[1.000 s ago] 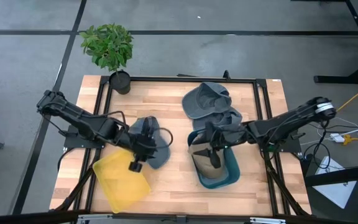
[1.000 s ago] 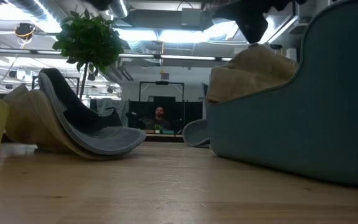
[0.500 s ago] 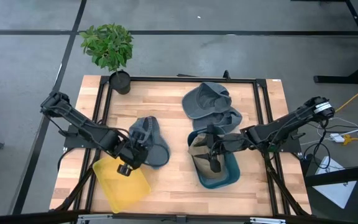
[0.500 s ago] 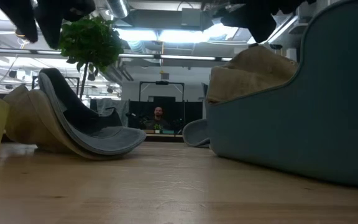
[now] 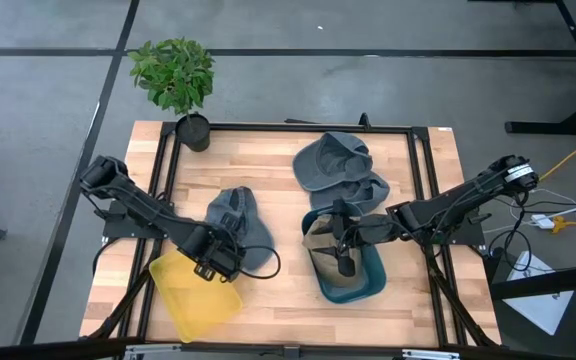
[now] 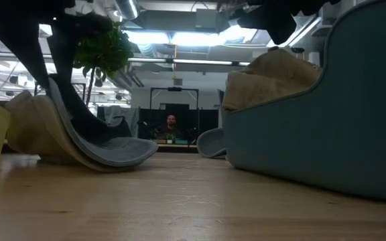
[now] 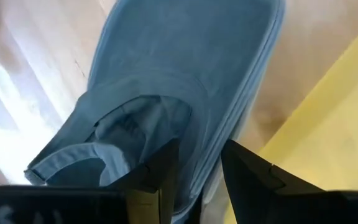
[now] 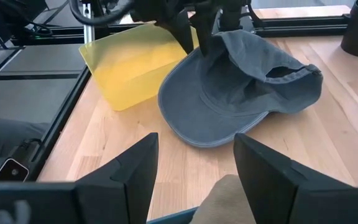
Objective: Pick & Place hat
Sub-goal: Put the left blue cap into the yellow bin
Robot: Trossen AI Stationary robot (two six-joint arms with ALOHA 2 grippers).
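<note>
The left gripper (image 5: 216, 266) is down at the near edge of the grey baseball cap (image 5: 240, 229), which lies on the wooden table (image 5: 278, 190) just beside the yellow bin (image 5: 196, 291). From the left wrist view its two fingers (image 7: 246, 167) straddle the cap's brim, one on each side of the curved edge, with a narrow gap between them. I'd say they are pinching the brim, or on the point of it; I cannot tell for certain that the cloth is gripped. Going for the stiff brim makes sense to me: it is the one part of the cap that gives a firm edge to hold, and it sits right next to the bin, presumably where this cap is meant to go.

The right gripper (image 5: 345, 262) hangs over the teal bin (image 5: 368, 283), which already holds a tan hat (image 5: 320, 243). Its fingers stand apart with nothing between them, so it looks to be waiting, out of the left arm's way.

Two more grey hats (image 5: 340, 168) sit piled behind the teal bin, touching it. A potted plant (image 5: 176, 78) stands at the table's far left corner, well apart from the work.

The cap rests tilted, brim curling upward in the low view, so I'd expect the crown to flop when it is lifted
</note>
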